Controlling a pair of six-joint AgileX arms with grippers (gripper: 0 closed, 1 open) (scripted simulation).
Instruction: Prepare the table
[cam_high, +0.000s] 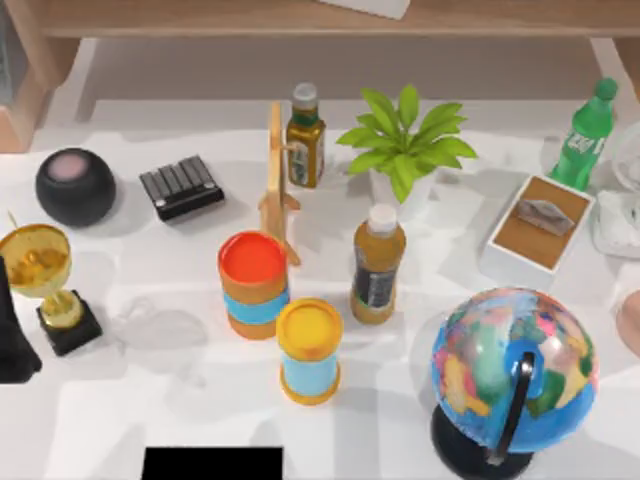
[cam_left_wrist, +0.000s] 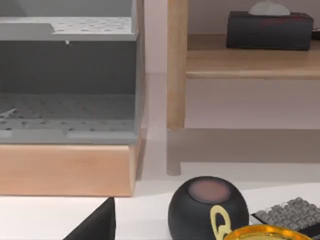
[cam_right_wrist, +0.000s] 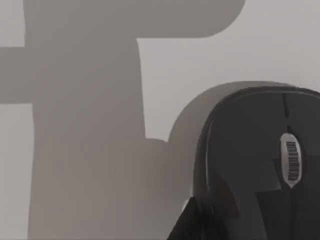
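Observation:
The white table (cam_high: 120, 400) spans the top view and carries many objects. A dark part of my left gripper (cam_high: 14, 335) shows at the table's left edge, next to a gold trophy (cam_high: 45, 280) on a black base. In the left wrist view the left gripper (cam_left_wrist: 95, 226) is a dark wedge near a black round speaker (cam_left_wrist: 207, 207). In the right wrist view a dark part of my right gripper (cam_right_wrist: 184, 227) hangs over a black computer mouse (cam_right_wrist: 255, 165) lying on the white surface.
Speaker (cam_high: 75, 186), dark keypad (cam_high: 181, 186), wooden stand (cam_high: 278, 190), two bottles (cam_high: 305, 138) (cam_high: 378, 265), potted plant (cam_high: 405, 145), red-lidded can (cam_high: 254, 284), yellow-lidded can (cam_high: 309, 350), globe (cam_high: 513, 375), green bottle (cam_high: 588, 130) and box (cam_high: 538, 225) crowd the table. A wooden shelf (cam_high: 300, 18) runs behind.

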